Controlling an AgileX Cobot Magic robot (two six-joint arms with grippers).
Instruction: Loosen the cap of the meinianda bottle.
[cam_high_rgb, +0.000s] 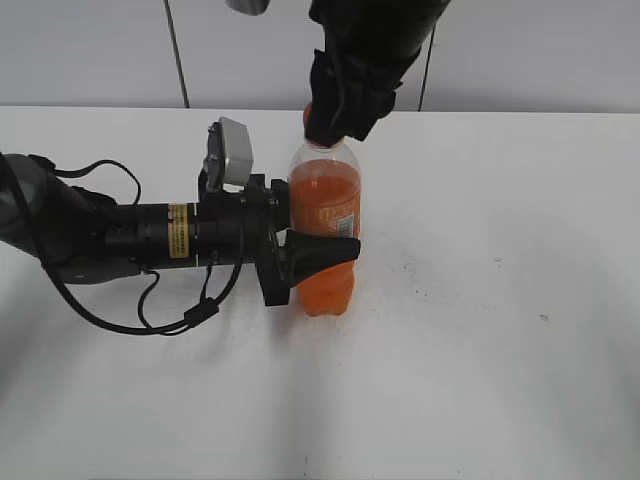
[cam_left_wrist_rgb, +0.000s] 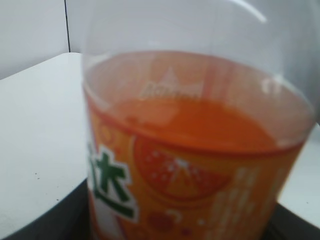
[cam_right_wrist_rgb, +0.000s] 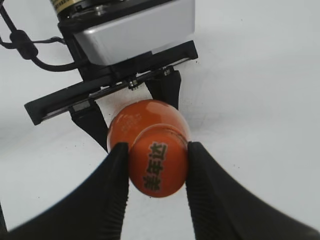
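Observation:
The meinianda bottle (cam_high_rgb: 325, 215) stands upright on the white table, clear with orange drink and an orange label. My left gripper (cam_high_rgb: 318, 252) is shut on its ribbed waist from the left; the bottle (cam_left_wrist_rgb: 195, 150) fills the left wrist view. My right gripper (cam_high_rgb: 325, 125) comes down from above and hides most of the cap in the exterior view. In the right wrist view the orange cap (cam_right_wrist_rgb: 157, 162) with greenish characters on top sits between my two right fingers (cam_right_wrist_rgb: 156, 167), which press on both its sides.
The white table (cam_high_rgb: 500, 330) runs up to a light wall at the back. The left arm (cam_high_rgb: 120, 235) and its cables lie across the table's left side. The left gripper's body (cam_right_wrist_rgb: 115, 60) shows above the cap in the right wrist view.

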